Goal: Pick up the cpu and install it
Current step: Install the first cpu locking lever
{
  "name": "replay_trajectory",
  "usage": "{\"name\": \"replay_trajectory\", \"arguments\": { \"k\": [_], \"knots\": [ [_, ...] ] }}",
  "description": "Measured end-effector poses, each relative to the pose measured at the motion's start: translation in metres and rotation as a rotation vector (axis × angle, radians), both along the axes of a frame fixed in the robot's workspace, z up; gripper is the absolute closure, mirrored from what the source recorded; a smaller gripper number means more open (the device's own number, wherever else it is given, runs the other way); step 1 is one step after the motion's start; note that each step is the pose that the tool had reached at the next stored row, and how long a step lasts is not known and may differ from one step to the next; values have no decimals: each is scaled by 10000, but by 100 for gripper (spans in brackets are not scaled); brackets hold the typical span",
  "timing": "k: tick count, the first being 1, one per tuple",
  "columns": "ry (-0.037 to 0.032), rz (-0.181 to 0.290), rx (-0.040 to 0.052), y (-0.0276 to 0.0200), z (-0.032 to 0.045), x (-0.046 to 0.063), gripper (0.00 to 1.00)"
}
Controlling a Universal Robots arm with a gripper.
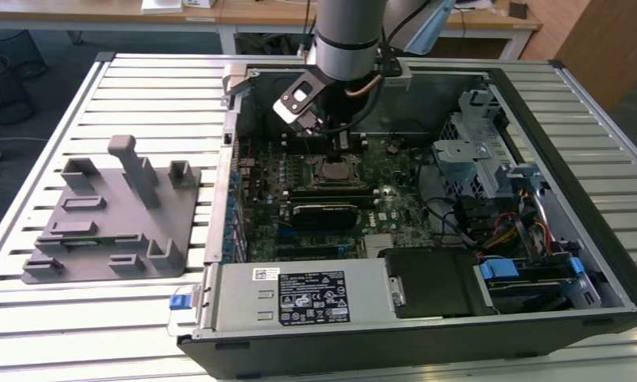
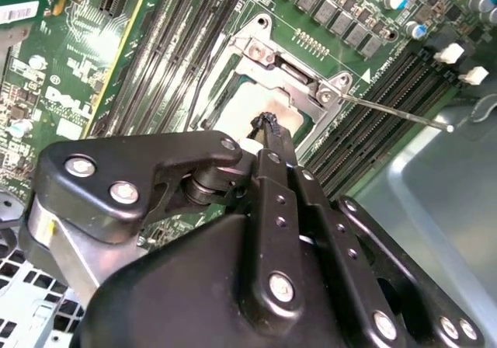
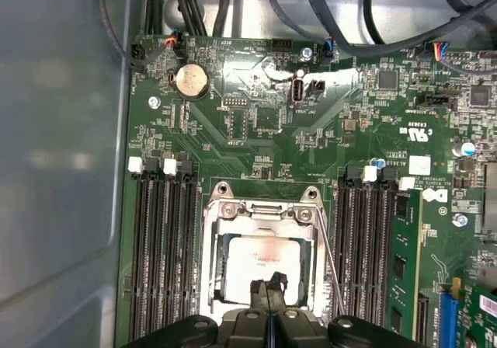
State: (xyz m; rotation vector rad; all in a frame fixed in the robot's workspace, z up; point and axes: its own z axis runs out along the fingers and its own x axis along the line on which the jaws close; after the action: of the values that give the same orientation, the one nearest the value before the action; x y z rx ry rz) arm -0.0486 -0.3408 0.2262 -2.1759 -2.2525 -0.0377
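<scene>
My end effector point(image 3: 268, 287) is down inside the open computer case point(image 1: 557, 187), directly over the processor socket. Its two black fingers point(image 3: 258, 292) are drawn fully together, with only a thin seam between the tips in both wrist views, and nothing is clamped between them. The tips sit at the top face of the cpu point(image 3: 255, 256); I cannot tell whether they press on it or hang just above it.

The cpu lies flat in the socket, its silver-grey top showing through the window of the metal socket frame point(image 3: 264, 210). In the second wrist view my fingertips cover part of its surface point(image 2: 233, 115). A thin metal lever rod point(image 3: 329, 264) runs along one side of the frame. The socket sits on the green motherboard point(image 3: 256, 134) between two banks of black memory slots point(image 3: 161, 247), one bank on each side. A round coin cell battery point(image 3: 190, 80) is farther up the board, well apart from the socket.

In the exterior view the case lies on its side on a slatted metal table point(image 1: 149, 99), with the power supply point(image 1: 297, 298) along its near edge. A grey moulded fixture point(image 1: 111, 219) stands on the table at the exterior view's left, beside the case
</scene>
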Motion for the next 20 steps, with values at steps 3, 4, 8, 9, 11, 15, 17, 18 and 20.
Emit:
{"name": "replay_trajectory", "arguments": {
  "k": [3,4,8,9,11,15,17,18,20],
  "knots": [
    [0,-1,-1,0,51,0,89],
    [0,0,0,0,76,0,89],
    [0,-1,-1,0,212,0,89],
    [0,-1,-1,0,253,0,89],
    [0,0,-1,0,339,-1,89],
    [-1,324,0,0,375,-8,89],
    [0,678,-1,0,375,-8,89],
    [0,864,-2,0,375,-8,89],
    [1,1235,-3,0,373,-8,89]
  ]
}}
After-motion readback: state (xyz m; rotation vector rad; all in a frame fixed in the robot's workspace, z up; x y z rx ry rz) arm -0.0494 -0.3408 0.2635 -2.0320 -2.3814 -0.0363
